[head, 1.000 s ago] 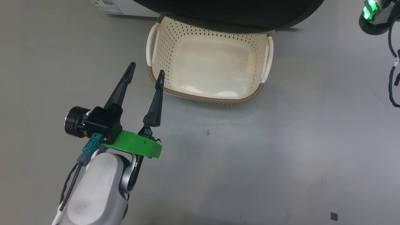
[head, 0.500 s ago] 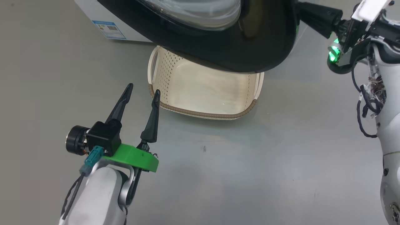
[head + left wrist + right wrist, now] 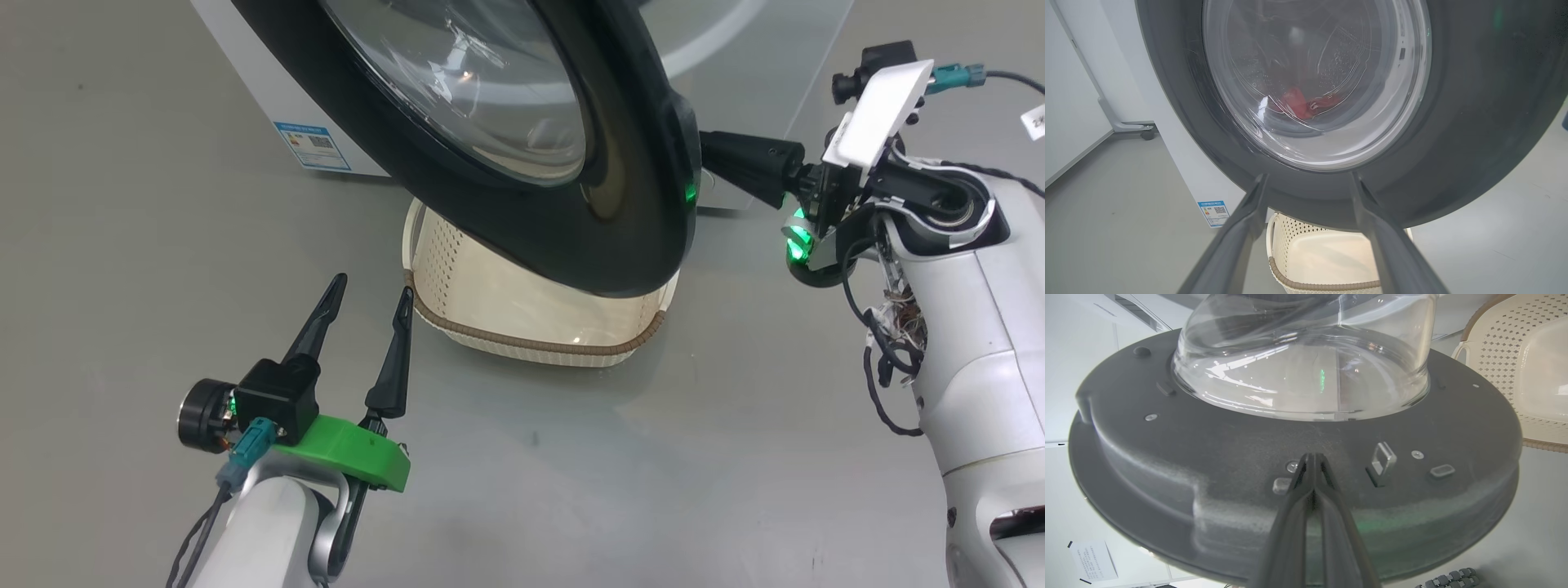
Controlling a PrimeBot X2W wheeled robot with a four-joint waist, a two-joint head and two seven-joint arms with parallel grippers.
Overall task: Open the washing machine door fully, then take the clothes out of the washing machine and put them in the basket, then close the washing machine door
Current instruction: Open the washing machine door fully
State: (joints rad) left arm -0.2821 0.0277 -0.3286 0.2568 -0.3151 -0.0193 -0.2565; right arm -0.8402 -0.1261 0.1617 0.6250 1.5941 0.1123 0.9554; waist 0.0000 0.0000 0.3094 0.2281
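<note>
R pincer [image 3: 1312,461] clenched, tips on inner face of washing machine door [image 3: 629,212] nr latch [image 3: 1382,461]. L pincer [image 3: 367,286] released, over floor [image 3: 571,490] just beside basket [image 3: 531,347]. Door part-open above basket. It's prob. rigid, weighty, glossy, so push rim, not glass [image 3: 457,82]. clothes [image 3: 1300,104] inside washing machine [image 3: 1192,171], prob. soft, light; pinch a fold.

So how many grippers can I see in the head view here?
2. The left gripper is at the lower left, open, beside the basket. The right gripper is at the right, shut, tips at the inner face of the washing machine door.
</note>
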